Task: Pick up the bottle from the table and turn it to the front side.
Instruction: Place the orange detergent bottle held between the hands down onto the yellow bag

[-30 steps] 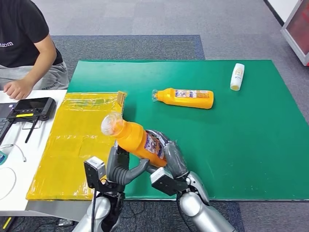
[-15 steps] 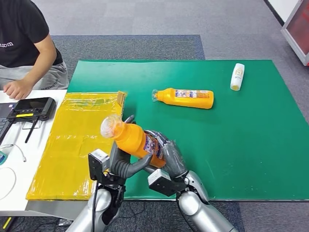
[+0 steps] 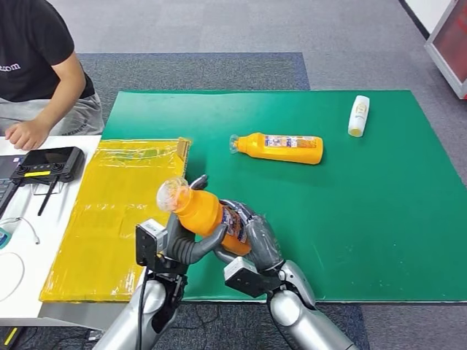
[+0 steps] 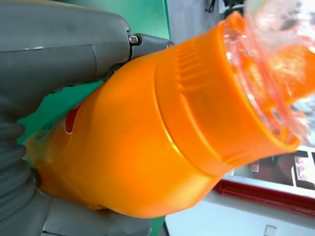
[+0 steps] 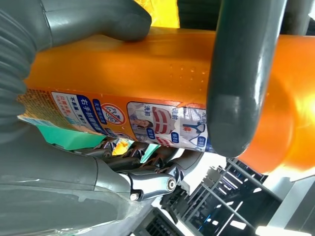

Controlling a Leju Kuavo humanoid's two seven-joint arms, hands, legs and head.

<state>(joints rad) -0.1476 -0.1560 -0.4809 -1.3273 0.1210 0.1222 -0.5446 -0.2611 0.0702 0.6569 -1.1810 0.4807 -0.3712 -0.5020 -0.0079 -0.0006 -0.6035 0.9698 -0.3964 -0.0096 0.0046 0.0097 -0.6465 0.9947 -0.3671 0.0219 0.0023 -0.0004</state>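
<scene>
While aloft, bottle (image 3: pixel 211 216) between both hands.

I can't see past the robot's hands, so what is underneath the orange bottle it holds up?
Under the orange plastic bottle lie the left hand, the right hand and the green table mat. The mat directly beneath is covered by the hands.

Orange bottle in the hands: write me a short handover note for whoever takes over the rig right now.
Left hand: holds the orange bottle near its neck.
Right hand: holds its labelled lower body.
The bottle is off the green mat, tilted, its clear cap toward the yellow sheet.
A second orange bottle and a white bottle lie on the mat.
Done: pickup. Left: turn it to its front side.
</scene>
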